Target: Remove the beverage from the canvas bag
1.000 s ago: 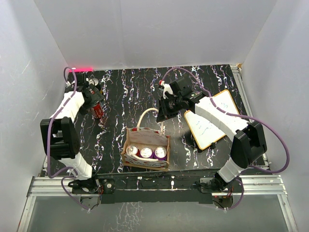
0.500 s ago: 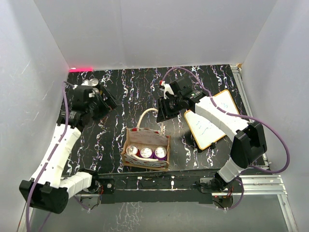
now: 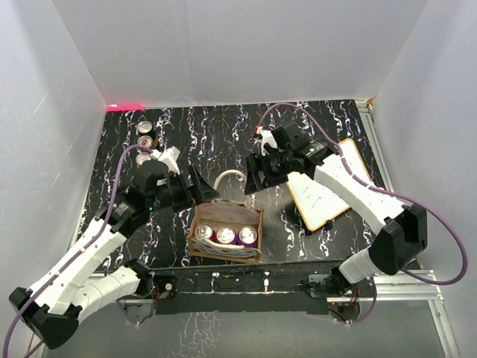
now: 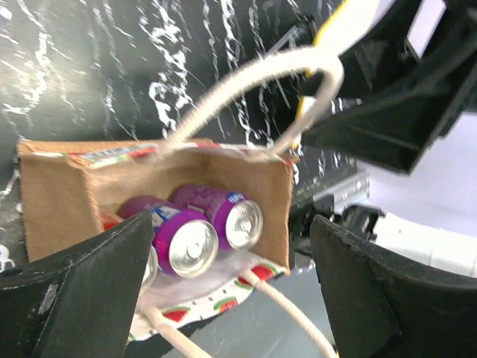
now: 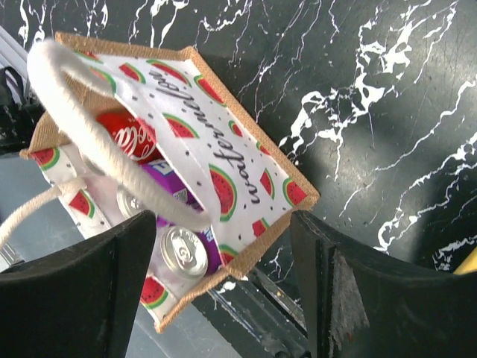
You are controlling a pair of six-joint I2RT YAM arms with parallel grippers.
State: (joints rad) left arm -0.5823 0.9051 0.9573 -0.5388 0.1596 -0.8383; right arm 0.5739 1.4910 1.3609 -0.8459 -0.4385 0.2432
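Bag (image 3: 223,209) is set near-centre, three cans (image 3: 225,236) stood inside | left gripper (image 3: 197,187) and right gripper (image 3: 257,174) are held spread, empty, just beyond it | cans are judged rigid, slick, weighty: to be pinched below rim.

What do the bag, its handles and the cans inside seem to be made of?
Canvas bag: coarse tan woven fabric, matte, perhaps jute; rough, fuzzy edges. Handles: soft cream rope, probably cotton; it bends limply. Cans: metal, likely aluminium; shiny silver tops with pull tabs.
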